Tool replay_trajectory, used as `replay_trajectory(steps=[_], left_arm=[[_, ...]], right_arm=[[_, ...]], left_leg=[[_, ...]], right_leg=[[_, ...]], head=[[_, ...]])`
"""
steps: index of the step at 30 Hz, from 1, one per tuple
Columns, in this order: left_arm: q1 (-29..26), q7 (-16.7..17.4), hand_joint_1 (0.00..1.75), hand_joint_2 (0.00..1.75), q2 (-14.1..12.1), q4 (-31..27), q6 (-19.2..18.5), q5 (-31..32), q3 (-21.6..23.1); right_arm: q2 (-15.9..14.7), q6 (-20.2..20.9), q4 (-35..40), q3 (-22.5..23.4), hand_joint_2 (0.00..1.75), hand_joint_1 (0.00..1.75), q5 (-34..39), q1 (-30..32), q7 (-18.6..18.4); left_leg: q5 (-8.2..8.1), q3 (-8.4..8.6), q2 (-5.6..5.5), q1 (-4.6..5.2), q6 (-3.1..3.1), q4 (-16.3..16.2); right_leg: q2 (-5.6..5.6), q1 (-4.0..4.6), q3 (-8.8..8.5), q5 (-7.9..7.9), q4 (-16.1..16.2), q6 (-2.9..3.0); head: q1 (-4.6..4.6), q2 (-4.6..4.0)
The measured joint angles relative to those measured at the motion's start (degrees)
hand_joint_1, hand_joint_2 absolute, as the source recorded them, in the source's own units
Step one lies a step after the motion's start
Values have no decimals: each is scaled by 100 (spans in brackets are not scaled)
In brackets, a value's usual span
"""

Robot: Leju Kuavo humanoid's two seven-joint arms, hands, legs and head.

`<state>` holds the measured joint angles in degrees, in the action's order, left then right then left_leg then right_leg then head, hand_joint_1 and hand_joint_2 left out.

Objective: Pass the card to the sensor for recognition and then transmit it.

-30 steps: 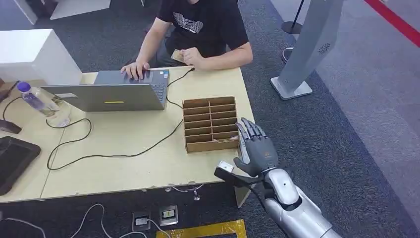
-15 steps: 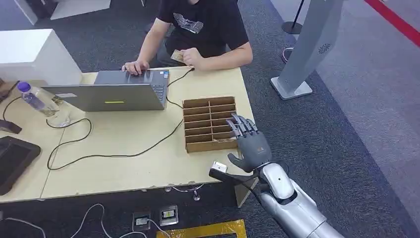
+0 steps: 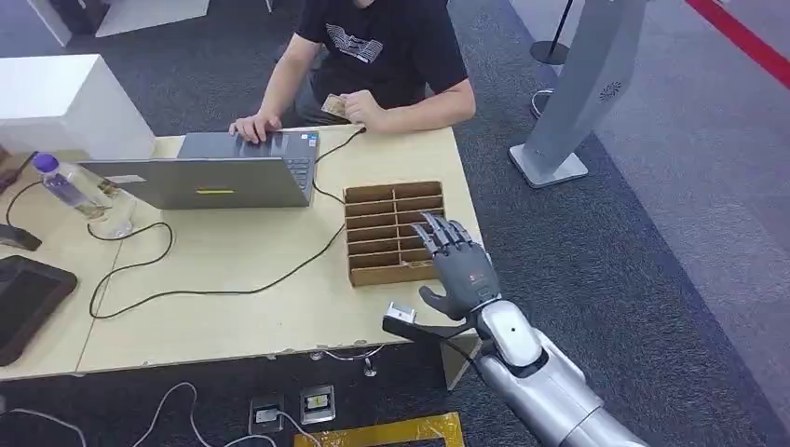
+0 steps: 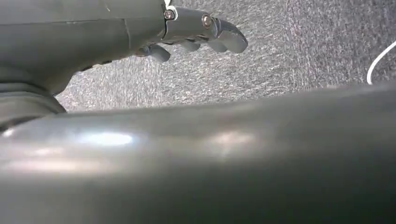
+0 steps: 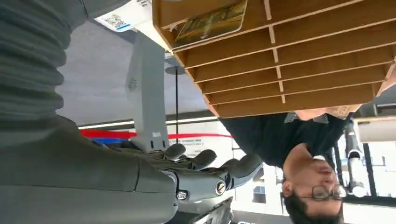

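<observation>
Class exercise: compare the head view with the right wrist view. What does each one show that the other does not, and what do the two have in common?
Only the head view shows the laptop, the water bottle and the black cable on the table. Only the right wrist view shows a card lying in a slot of the wooden organizer. Both share the organizer, the robot's right hand with fingers apart, the grey stand and the person in black.

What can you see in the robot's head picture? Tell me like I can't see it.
The robot's right hand, fingers spread, reaches over a wooden box of slots on a table. A person sits behind it at a laptop, holding a card.
</observation>
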<state>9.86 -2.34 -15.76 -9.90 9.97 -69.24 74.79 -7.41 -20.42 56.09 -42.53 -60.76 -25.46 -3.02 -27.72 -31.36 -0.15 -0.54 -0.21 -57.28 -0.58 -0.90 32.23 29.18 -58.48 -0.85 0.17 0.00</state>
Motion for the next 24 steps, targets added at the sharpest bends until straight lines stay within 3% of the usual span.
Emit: replay_trajectory(steps=[6, 10, 17, 24], left_arm=[[-2, 59, 0, 0, 0, 0, 0, 4, 0], [-2, 57, 0, 0, -18, 0, -2, 7, 0], [-4, 52, 0, 0, -20, 0, -17, 0, 0], [-5, 52, 0, 0, -20, 2, -22, -24, 2]], right_arm=[[118, 57, -180, -9, 175, 0, -90, -47, 39], [186, 315, -311, -26, 175, 0, -206, -103, 22], [319, 708, -446, -88, 175, 0, -405, -204, -308], [372, 610, -536, -118, 175, 0, -496, -266, -376]], left_leg=[[0, -1, 0, 0, 0, 0], [0, -1, 0, 0, 0, 0], [0, -1, 0, 0, 0, 0], [0, -1, 0, 0, 0, 0]], right_leg=[[0, 0, 0, 0, 0, 0], [1, 0, 0, 0, 0, 0], [0, 0, 0, 0, 0, 0], [1, 0, 0, 0, 0, 0]], head=[[0, 0], [0, 0], [0, 0], [0, 0]])
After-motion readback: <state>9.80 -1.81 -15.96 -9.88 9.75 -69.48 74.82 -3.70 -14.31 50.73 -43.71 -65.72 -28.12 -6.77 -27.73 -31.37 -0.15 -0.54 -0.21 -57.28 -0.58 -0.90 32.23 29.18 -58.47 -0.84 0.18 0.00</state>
